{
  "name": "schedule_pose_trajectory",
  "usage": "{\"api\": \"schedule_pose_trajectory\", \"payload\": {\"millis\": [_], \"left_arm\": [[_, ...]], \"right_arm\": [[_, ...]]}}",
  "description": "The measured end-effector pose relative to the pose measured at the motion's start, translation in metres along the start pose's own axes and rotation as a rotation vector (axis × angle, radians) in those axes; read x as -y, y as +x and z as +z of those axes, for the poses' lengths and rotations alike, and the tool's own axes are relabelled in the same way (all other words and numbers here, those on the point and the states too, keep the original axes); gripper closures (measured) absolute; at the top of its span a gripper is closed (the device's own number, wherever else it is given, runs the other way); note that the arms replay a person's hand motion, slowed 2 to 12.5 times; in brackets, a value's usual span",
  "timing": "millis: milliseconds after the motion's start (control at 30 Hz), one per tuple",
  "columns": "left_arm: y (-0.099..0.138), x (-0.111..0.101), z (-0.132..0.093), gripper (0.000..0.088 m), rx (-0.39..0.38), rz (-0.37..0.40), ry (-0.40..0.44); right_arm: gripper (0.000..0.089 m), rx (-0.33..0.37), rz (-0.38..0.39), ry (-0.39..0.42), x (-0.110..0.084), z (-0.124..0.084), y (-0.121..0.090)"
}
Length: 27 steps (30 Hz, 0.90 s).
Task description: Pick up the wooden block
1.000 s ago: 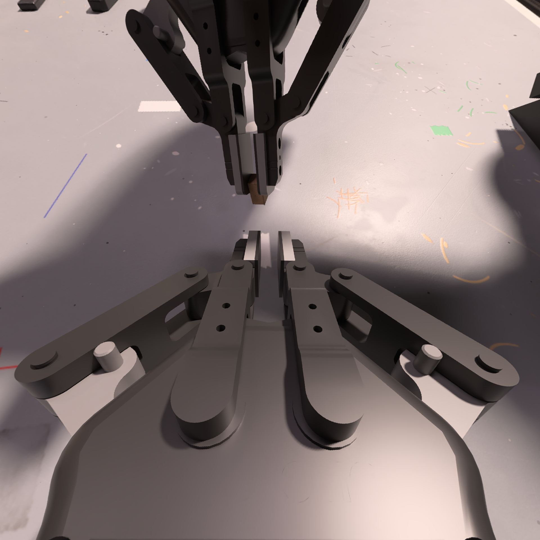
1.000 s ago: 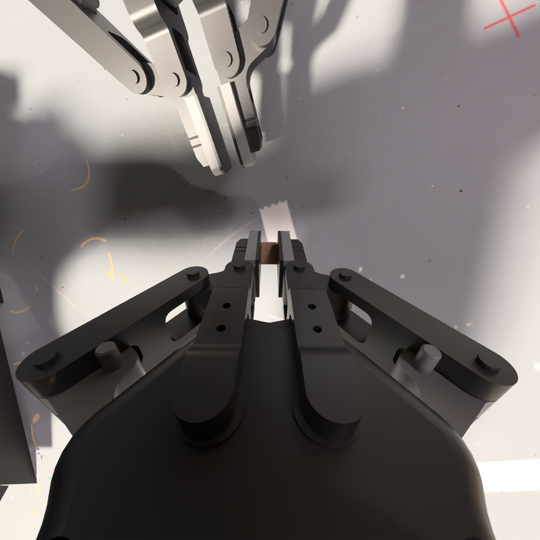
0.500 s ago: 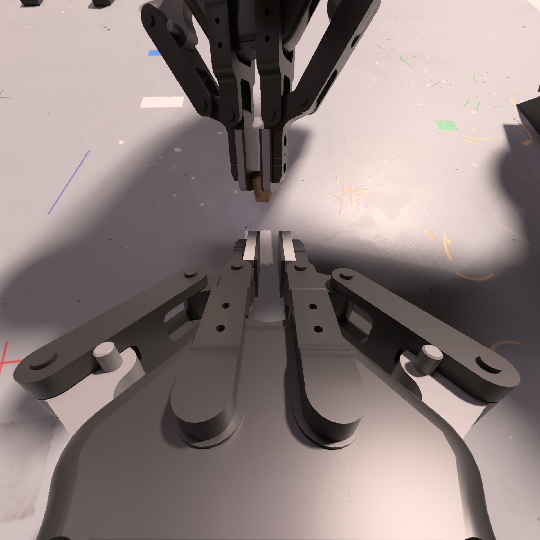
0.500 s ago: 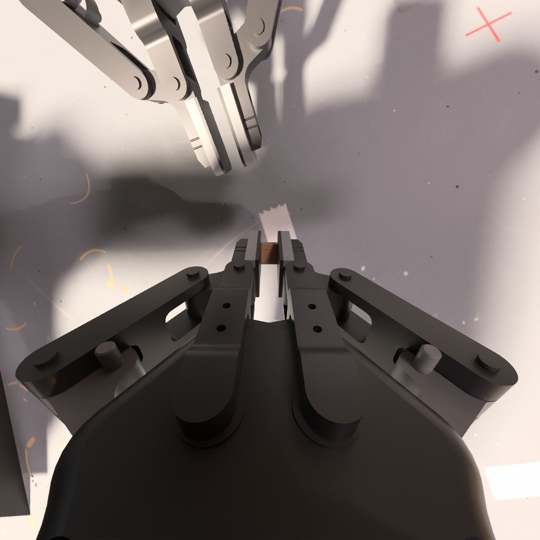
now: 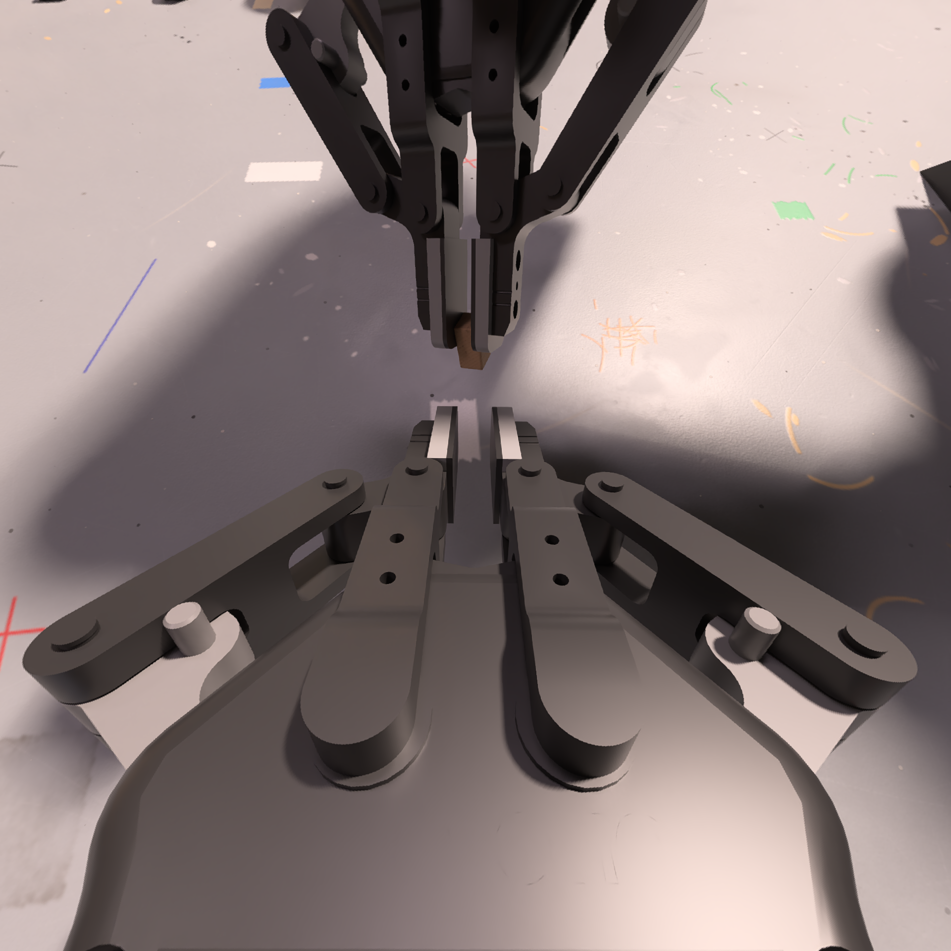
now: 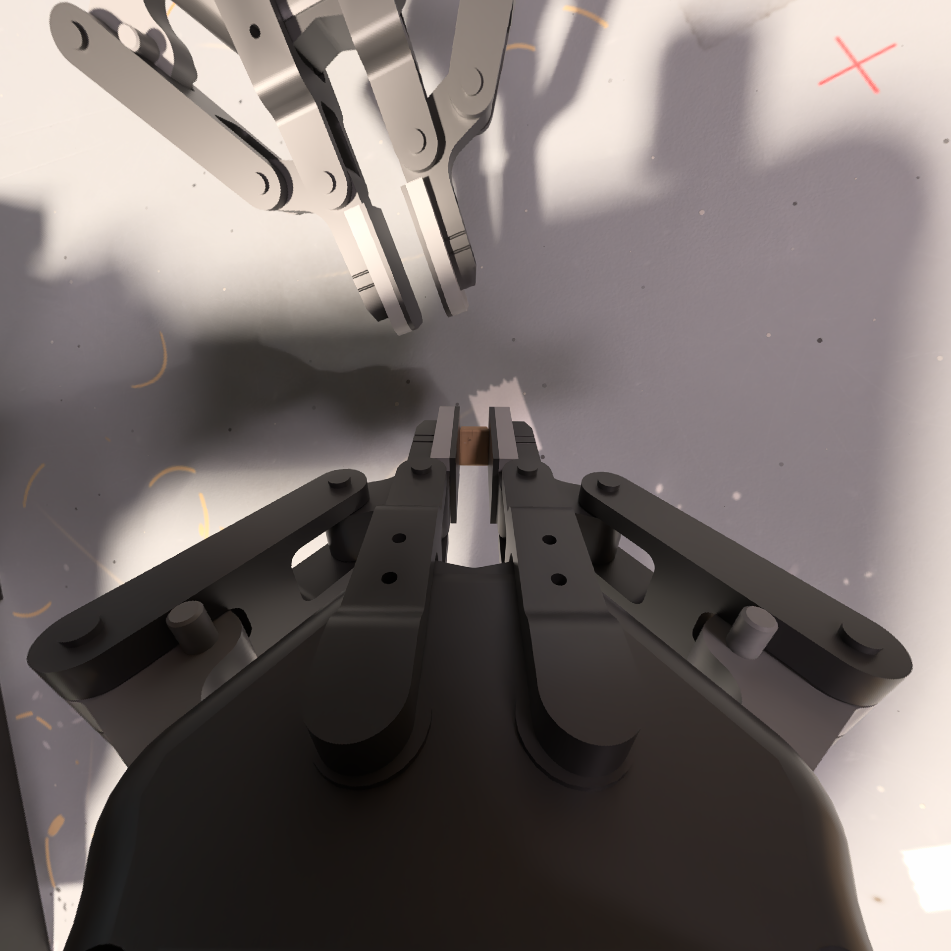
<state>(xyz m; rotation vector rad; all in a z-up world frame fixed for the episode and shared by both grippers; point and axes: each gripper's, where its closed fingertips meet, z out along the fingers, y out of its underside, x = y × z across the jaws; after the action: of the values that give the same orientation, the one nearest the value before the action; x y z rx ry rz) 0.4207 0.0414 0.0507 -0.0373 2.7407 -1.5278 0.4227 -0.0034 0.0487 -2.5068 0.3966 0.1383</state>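
The wooden block (image 6: 473,445) is a small brown cube clamped between the pads of my right gripper (image 6: 473,411), held above the pale table. In the left wrist view the right gripper (image 5: 465,345) points down toward the camera, with the block (image 5: 471,355) sticking out below its fingertips. My left gripper (image 5: 473,411) sits just in front of it, its jaws a narrow gap apart with nothing between them. In the right wrist view the left gripper (image 6: 422,314) hangs just beyond the block, apart from it.
Tape patches lie on the table: white (image 5: 283,171), green (image 5: 792,210) and blue (image 5: 274,82). A dark box (image 5: 939,180) sits at the right edge. In the right wrist view there is a red cross (image 6: 857,64) and a dark object at the left edge (image 6: 10,772).
Both views have shifted a little, so the table marks have slid and a blue patch has come into sight. The right gripper keeps hold of the block. Neither gripper's jaws have moved.
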Motion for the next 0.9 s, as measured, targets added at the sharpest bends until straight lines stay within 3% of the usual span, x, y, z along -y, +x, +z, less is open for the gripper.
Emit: {"api": "schedule_pose_trajectory", "payload": {"millis": [567, 900], "left_arm": [[0.0025, -0.0015, 0.0023, 0.0767, -0.008, 0.014, -0.010], [0.0026, -0.0001, 0.0030, 0.0768, -0.015, 0.018, -0.008]], "right_arm": [[0.0795, -0.092, 0.010, -0.015, -0.0027, 0.0054, 0.0022], [0.0795, -0.069, -0.005, -0.030, -0.0023, 0.0056, 0.0016]]}}
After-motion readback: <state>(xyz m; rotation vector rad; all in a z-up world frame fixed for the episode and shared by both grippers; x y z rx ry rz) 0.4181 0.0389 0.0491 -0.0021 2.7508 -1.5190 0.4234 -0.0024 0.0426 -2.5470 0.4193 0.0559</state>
